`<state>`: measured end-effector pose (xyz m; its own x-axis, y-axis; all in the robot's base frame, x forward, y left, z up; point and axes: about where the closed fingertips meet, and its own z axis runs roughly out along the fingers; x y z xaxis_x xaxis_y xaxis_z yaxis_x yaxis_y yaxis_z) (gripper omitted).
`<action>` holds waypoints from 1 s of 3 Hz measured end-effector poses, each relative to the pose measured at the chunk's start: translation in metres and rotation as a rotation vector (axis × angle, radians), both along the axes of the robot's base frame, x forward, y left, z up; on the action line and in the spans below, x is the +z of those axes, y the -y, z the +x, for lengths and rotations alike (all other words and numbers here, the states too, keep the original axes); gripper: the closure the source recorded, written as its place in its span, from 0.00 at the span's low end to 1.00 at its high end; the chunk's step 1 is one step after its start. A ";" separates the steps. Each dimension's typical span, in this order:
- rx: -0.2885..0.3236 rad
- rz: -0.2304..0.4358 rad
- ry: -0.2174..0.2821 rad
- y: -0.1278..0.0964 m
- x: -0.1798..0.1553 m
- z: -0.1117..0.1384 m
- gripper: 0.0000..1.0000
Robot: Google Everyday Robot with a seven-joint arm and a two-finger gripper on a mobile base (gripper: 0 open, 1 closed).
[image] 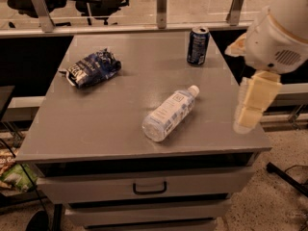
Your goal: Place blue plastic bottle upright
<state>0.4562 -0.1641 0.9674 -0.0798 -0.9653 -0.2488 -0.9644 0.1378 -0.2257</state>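
Note:
The blue plastic bottle [169,113] lies on its side near the middle of the grey table top [115,109]. It is clear, with a white-and-blue label, its white cap pointing to the back right and its base toward the front edge. My gripper [252,104] hangs from the white arm at the right, over the table's right edge. It is well to the right of the bottle, apart from it, and holds nothing that I can see.
A dark blue soda can [198,44] stands upright at the back right. A dark blue and white snack bag [91,69] lies at the back left. The table is a cabinet with drawers [149,186]. A glass rail runs behind it.

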 end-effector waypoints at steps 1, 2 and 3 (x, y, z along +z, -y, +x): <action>0.101 0.020 0.005 -0.037 -0.007 0.009 0.00; 0.205 0.029 0.005 -0.072 -0.023 0.021 0.00; 0.336 0.026 -0.011 -0.094 -0.049 0.033 0.00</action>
<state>0.4896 -0.0702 0.9183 0.2389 -0.9315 -0.2744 -0.9592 -0.1825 -0.2157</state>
